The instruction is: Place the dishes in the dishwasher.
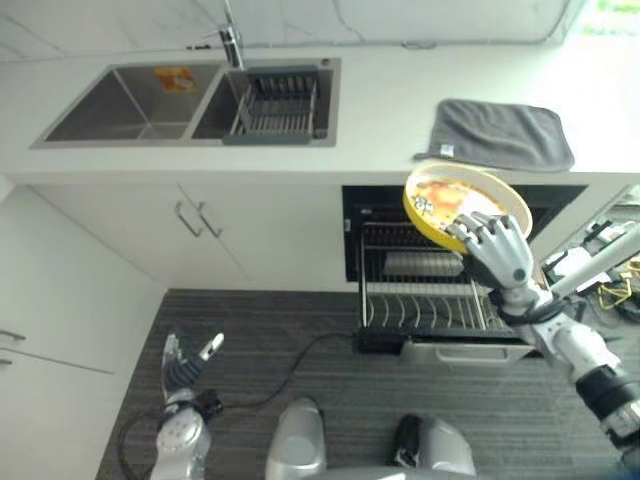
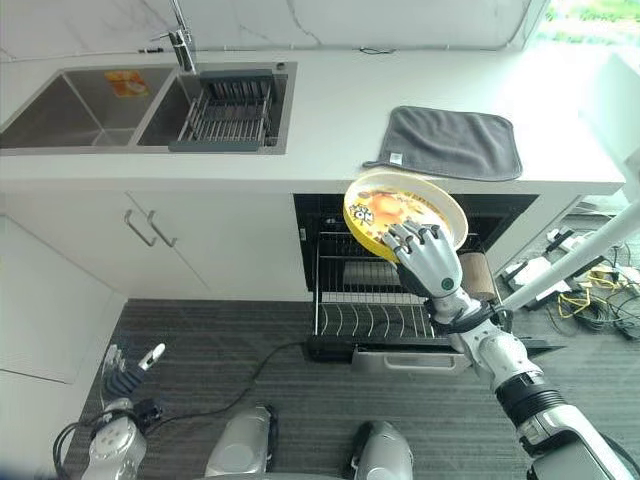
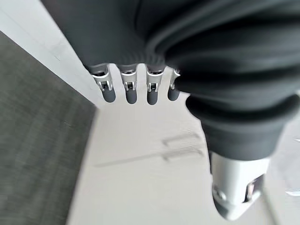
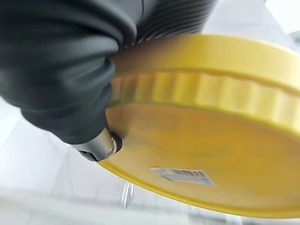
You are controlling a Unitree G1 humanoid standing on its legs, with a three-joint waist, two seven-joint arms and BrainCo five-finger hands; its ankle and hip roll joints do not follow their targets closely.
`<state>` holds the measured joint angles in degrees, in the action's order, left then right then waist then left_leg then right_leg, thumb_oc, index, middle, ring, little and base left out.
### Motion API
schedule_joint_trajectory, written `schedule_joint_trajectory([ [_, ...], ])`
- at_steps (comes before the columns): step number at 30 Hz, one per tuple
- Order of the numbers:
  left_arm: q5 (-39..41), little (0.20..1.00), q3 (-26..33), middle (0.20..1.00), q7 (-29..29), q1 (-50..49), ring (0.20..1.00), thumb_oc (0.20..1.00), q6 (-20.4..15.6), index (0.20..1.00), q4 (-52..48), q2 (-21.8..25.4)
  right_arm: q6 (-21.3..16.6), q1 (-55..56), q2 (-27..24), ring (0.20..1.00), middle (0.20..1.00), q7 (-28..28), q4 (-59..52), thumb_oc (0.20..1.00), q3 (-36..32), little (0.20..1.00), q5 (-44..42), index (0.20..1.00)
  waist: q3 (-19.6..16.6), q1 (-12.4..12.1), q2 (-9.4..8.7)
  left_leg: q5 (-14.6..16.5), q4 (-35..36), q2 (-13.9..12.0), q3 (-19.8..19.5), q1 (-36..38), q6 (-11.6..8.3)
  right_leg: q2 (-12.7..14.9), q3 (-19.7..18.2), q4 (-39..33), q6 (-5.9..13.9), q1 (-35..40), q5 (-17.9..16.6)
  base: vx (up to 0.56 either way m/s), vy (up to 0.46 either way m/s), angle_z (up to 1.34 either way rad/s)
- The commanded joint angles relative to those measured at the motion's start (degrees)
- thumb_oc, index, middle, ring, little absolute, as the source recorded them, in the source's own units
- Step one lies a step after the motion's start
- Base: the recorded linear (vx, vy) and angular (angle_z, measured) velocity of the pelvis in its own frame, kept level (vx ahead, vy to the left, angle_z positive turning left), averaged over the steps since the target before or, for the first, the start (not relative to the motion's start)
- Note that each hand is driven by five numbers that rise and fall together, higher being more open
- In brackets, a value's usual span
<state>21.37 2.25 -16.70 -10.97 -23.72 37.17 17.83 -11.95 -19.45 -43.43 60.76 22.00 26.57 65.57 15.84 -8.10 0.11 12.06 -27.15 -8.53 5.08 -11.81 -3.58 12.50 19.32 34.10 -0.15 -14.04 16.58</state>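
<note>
Right hand (image 2: 428, 262) gripping yellow plate (image 2: 400, 212) above open dishwasher (image 2: 385, 300); left hand (image 1: 186, 362) relaxed over grey floor (image 2: 250, 340); towel (image 2: 448, 142) on counter (image 2: 330, 120).

The right hand (image 2: 428, 262) has silver fingers with dark tips and a dark ribbed cover over its palm; behind it the forearm is silver-grey, banded with black rings. The left hand (image 1: 186, 362) has silver, dark-tipped fingers over a rounded silver-grey wrist. In its wrist view, the cover is matt black with soft folds, and the thumb is silver.
</note>
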Motion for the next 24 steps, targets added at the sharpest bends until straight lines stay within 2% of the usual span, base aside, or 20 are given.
schedule_joint_trajectory([
  [1, 0.22, 1.000, -0.28, 1.000, 0.38, -0.44, 1.000, 1.000, -2.66, 1.000, -4.29, 2.62, -0.02, -2.34, -0.06, 0.200, 0.200, 1.55, -3.60, 0.200, -1.65, 0.200, 0.63, 0.200, -0.43, -1.74, -0.68, -7.05, -2.24, -0.20, -2.76, -0.90, 0.10, -1.50, 0.20, -5.01, 0.95, 9.82, -3.54, 0.04, 0.022, -0.05],
  [7, 0.65, 1.000, -0.40, 1.000, 1.01, -2.09, 1.000, 1.000, -2.65, 1.000, -5.41, 3.37, -1.90, -4.28, 0.53, 0.200, 0.200, -1.52, 1.25, 0.200, 0.87, 0.200, -2.01, 0.200, 0.82, -2.46, 0.51, -9.33, -4.17, -1.07, -1.84, -1.65, -0.60, -0.79, 1.19, -5.69, 1.17, 11.29, -4.33, 0.03, 0.012, 0.01],
  [14, 0.00, 1.000, -0.91, 1.000, 2.46, -5.10, 1.000, 1.000, -2.40, 1.000, -5.96, 4.28, -0.27, -5.87, 1.91, 0.200, 0.200, -6.01, 10.27, 0.200, 4.57, 0.200, -6.36, 0.200, 1.36, -3.97, 2.20, -11.28, -6.72, -1.94, -1.72, -1.71, -0.96, -0.64, 1.90, -4.84, 0.73, 14.13, -3.69, 0.11, 0.004, 0.03],
  [21, -2.23, 1.000, -1.85, 1.000, 3.11, -7.92, 1.000, 1.000, -0.78, 1.000, -7.87, 5.59, 0.16, -6.10, 3.76, 0.200, 0.200, -6.59, 17.49, 0.200, 5.82, 0.200, -8.72, 0.200, 1.81, -5.63, 3.53, -12.57, -7.99, -2.10, -2.69, -1.29, -1.02, -0.96, 2.61, -3.45, 0.21, 16.21, -3.23, 0.16, -0.021, 0.12],
  [24, -1.98, 1.000, -2.89, 1.000, 4.05, -9.25, 1.000, 1.000, -0.46, 1.000, -9.10, 7.36, 1.22, -9.38, 3.44, 0.200, 0.200, -9.07, 19.91, 0.200, 7.30, 0.200, -11.32, 0.200, 3.40, -6.29, 5.13, -12.25, -10.69, -1.59, -3.18, -3.37, -0.69, 0.01, 2.14, 0.87, -0.12, 13.97, -2.67, 0.02, -0.016, 0.09],
])
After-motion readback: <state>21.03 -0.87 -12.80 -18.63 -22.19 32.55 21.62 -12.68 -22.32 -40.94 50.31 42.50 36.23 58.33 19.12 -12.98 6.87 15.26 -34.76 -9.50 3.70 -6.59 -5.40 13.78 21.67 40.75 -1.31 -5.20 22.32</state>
